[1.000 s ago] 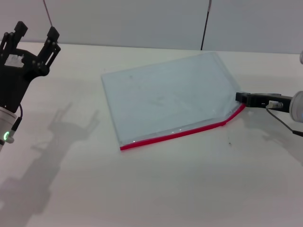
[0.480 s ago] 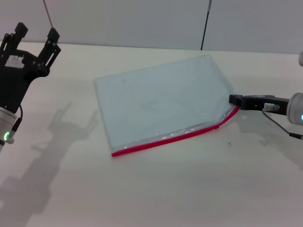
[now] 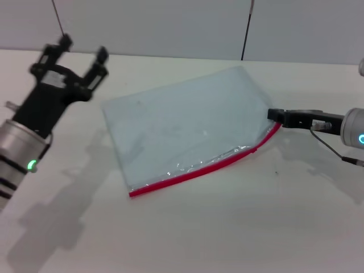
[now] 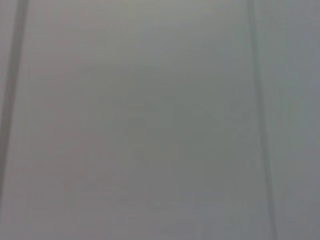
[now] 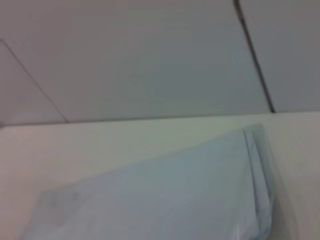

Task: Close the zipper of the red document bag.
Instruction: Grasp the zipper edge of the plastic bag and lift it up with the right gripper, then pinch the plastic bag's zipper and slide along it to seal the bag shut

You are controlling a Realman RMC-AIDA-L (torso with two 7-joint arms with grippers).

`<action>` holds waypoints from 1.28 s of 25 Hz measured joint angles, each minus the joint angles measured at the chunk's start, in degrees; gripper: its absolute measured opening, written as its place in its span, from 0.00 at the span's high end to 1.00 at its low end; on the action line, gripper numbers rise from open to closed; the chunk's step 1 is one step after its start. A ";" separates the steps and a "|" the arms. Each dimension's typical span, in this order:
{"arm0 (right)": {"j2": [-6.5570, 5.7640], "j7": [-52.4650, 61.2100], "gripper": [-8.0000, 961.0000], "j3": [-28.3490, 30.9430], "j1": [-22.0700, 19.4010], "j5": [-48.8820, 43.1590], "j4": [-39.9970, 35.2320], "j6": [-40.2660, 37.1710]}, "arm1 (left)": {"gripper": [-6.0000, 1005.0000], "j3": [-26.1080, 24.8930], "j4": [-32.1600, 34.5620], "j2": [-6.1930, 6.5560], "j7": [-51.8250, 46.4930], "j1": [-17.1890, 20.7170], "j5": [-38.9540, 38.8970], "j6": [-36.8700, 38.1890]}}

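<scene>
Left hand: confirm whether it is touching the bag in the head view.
No. The left hand hangs open above the table, clear of the bag.

Head camera looks down on the red document bag (image 3: 185,128); right wrist shares it.

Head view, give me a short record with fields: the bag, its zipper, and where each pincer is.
bag: red document bag lying flat on the white table, right end slightly lifted
zipper: zipper along the bag's near long edge, bending up at its right end
right pincer: right pincer at the bag's right end, by the zipper
left pincer: left pincer raised, open, left of the bag, not touching
</scene>
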 joint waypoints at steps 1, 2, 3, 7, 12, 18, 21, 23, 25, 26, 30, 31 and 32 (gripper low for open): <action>0.00 -0.23 0.89 -0.01 0.08 0.47 0.04 -0.57 | 0.20 1.74 -0.03 -0.01 0.93 -0.68 0.01 -0.76; 0.00 -0.46 0.89 -0.01 0.20 0.81 0.14 -1.12 | 0.20 2.77 -0.11 -0.02 1.49 -1.06 0.03 -1.23; 0.00 -0.63 0.89 -0.01 0.36 1.03 0.24 -1.48 | 0.20 4.33 -0.28 -0.05 2.39 -1.68 0.05 -2.05; 0.11 -0.95 0.89 0.02 0.93 1.25 0.74 -1.87 | 0.21 9.58 -2.36 -0.14 5.33 -4.32 0.67 -5.53; 0.18 -2.39 0.89 1.53 1.60 2.06 1.95 -1.88 | 0.21 11.86 -4.96 -0.17 7.16 -6.65 4.54 -8.70; 0.17 -5.05 0.90 1.94 2.03 4.71 3.74 -1.92 | 0.21 11.99 -7.96 -0.59 10.70 -9.04 7.35 -14.55; 0.17 -5.71 0.90 1.98 2.50 5.38 4.60 -2.06 | 0.21 11.98 -9.19 -0.64 12.32 -9.96 7.41 -17.33; 0.18 -6.39 0.90 2.03 2.87 5.86 5.21 -2.53 | 0.21 11.82 -9.79 -0.68 13.31 -10.44 7.42 -18.96; 0.22 -6.76 0.91 2.05 3.20 6.18 5.64 -3.04 | 0.21 11.68 -10.34 -0.73 14.25 -10.90 7.43 -20.23; 0.26 -6.87 0.91 2.05 3.30 6.25 5.82 -3.30 | 0.21 11.68 -10.62 -0.76 14.71 -11.12 7.44 -20.83; 0.37 -7.01 0.91 2.06 3.56 6.28 5.89 -4.36 | 0.21 11.60 -12.25 -0.77 17.95 -12.22 7.41 -24.19; 0.40 -7.07 0.91 2.06 3.66 6.28 5.92 -4.59 | 0.21 11.55 -12.77 -0.77 19.38 -12.43 7.30 -25.07; 0.43 -7.25 0.91 2.07 3.83 6.29 6.08 -4.82 | 0.21 11.52 -13.04 -0.79 20.33 -12.57 7.17 -25.58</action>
